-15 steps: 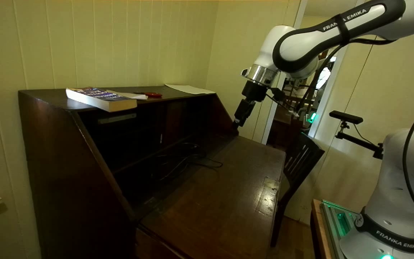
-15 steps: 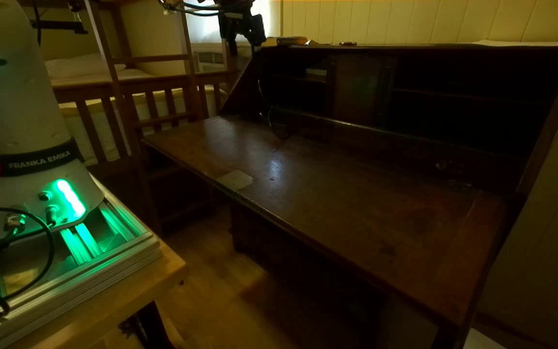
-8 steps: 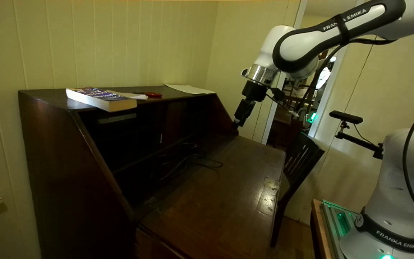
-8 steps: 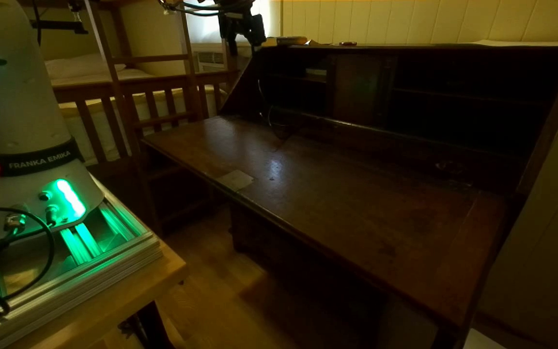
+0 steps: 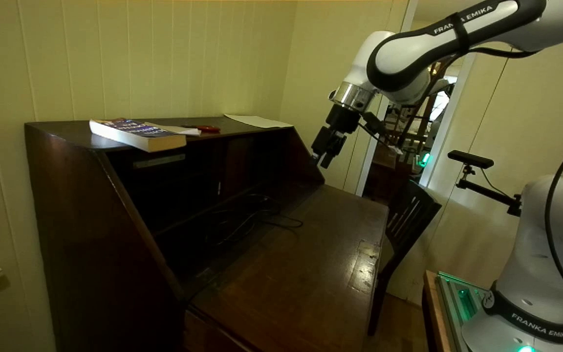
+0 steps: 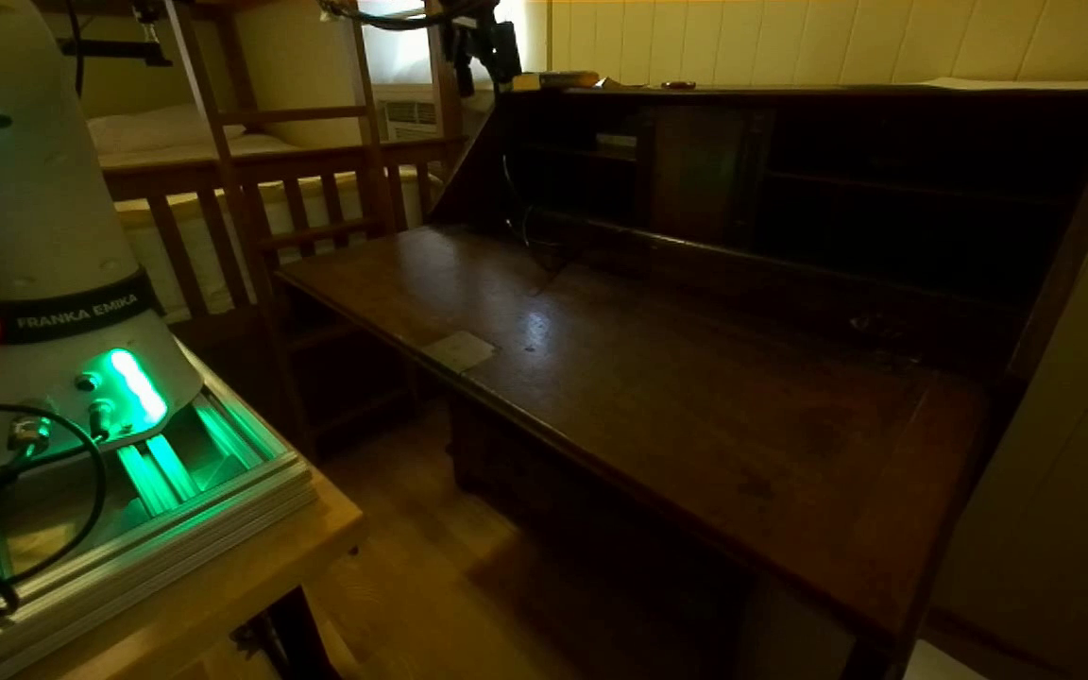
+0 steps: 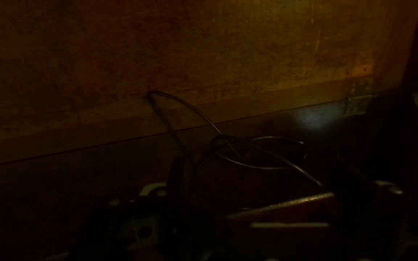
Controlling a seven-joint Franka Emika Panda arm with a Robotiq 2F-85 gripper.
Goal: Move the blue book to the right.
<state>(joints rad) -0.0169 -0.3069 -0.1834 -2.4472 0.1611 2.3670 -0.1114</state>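
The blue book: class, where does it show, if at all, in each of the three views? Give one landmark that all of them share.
In an exterior view: the blue book lies on the desk top, left of the picture's middle.
In an exterior view: the blue book is high up, about mid-width, a thin strip seen edge-on.
Wrist view: not in it.
Shared landmark: the brown writing board, dim in the wrist view.
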